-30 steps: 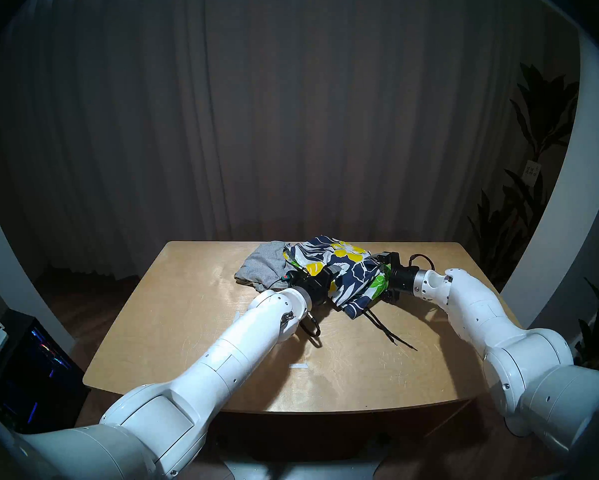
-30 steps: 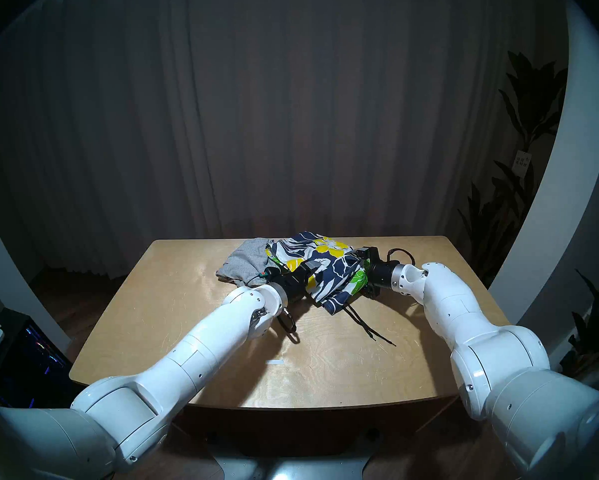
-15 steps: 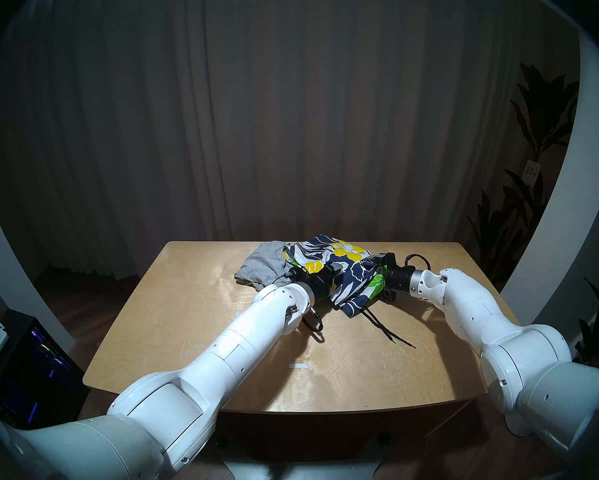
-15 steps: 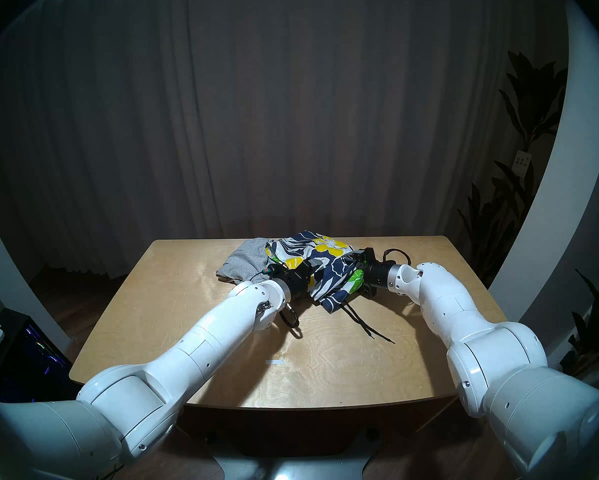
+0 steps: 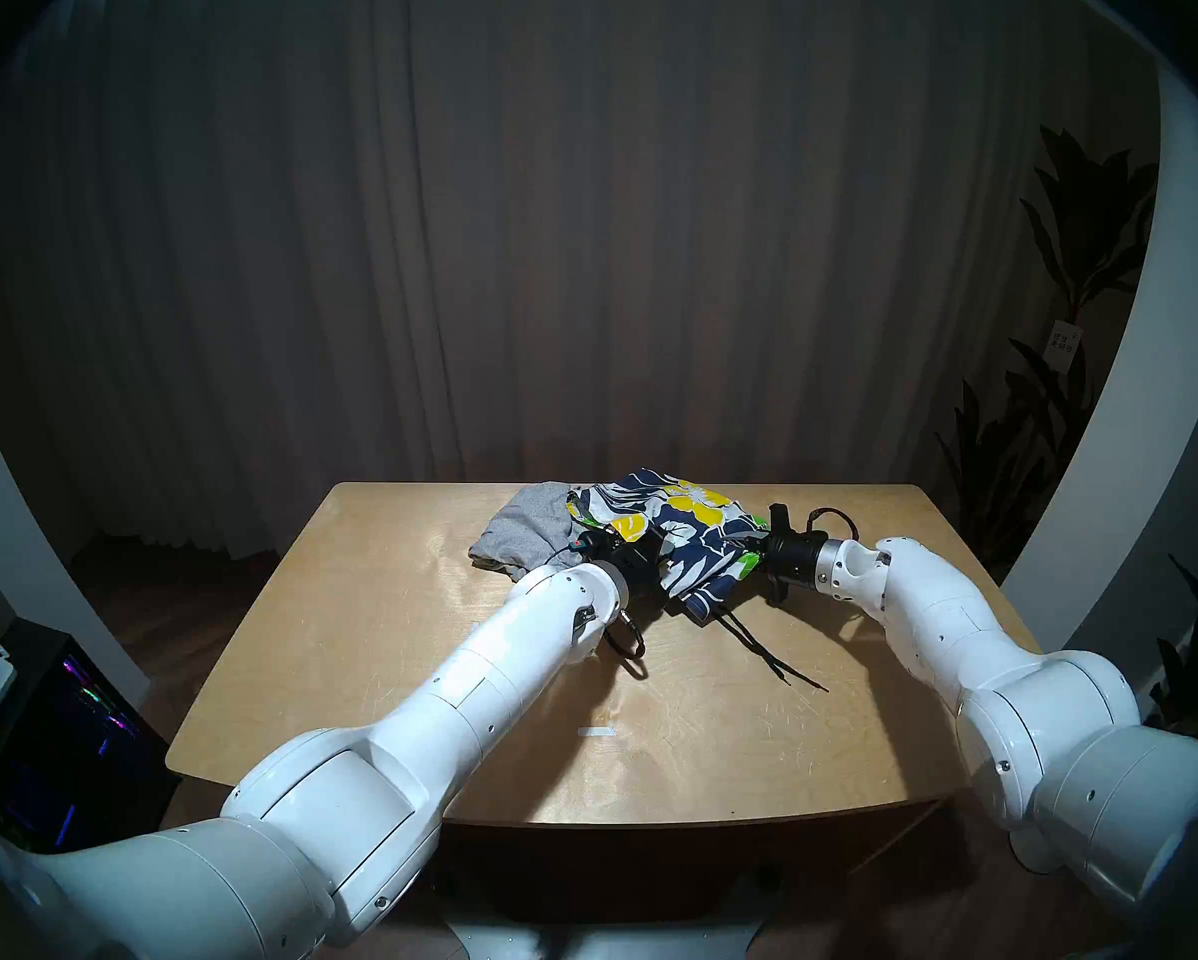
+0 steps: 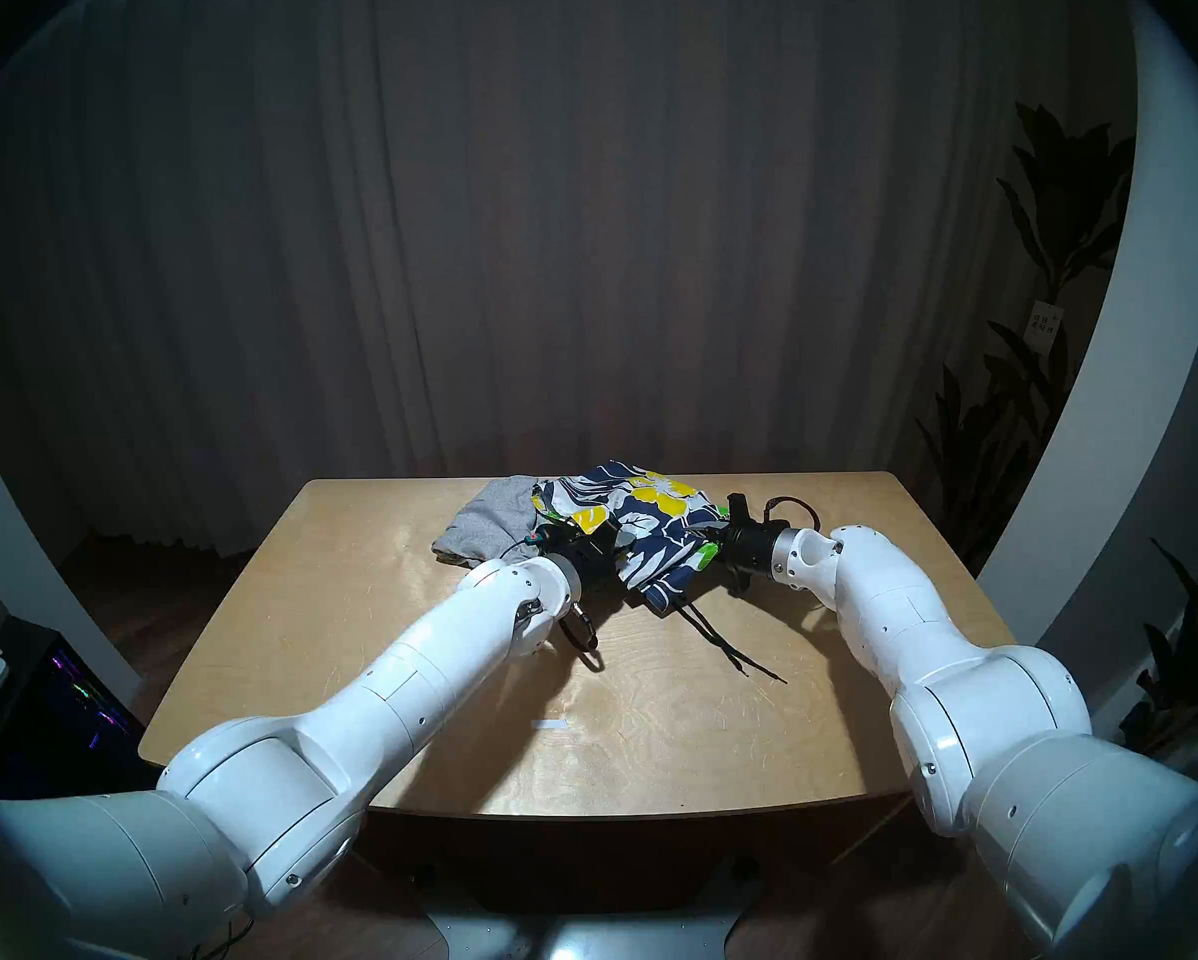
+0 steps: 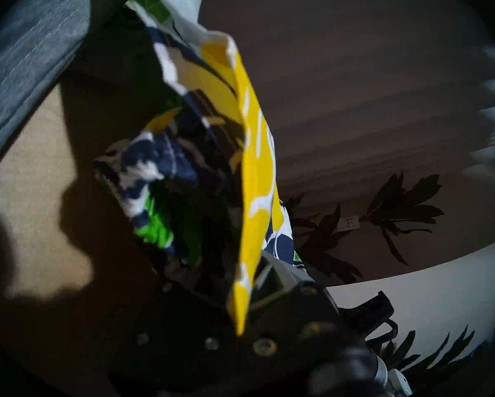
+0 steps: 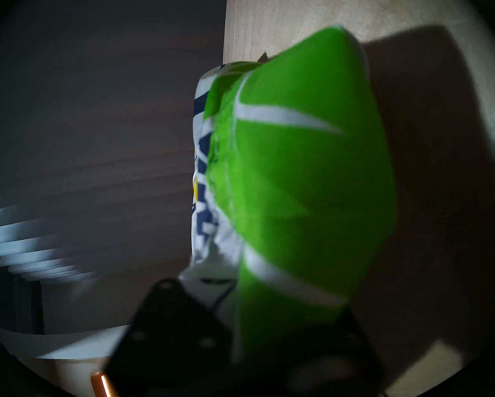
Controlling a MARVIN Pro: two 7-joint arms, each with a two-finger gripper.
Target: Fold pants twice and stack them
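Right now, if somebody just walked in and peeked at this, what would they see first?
Probably the bright floral shorts, navy and white with yellow and green, bunched up near the far edge of the wooden table. The left gripper pinches them from one side and the right gripper is still closing on the other. Plain grey shorts lie crumpled just to their left, and a black drawstring trails toward the robot.

floral shorts right of grey shorts, overlapping

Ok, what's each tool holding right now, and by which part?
Only the left one holds the floral shorts so far: the left tool is shut on a yellow-printed edge at their left side, the right tool is still closing on the green-printed fabric at their right side.
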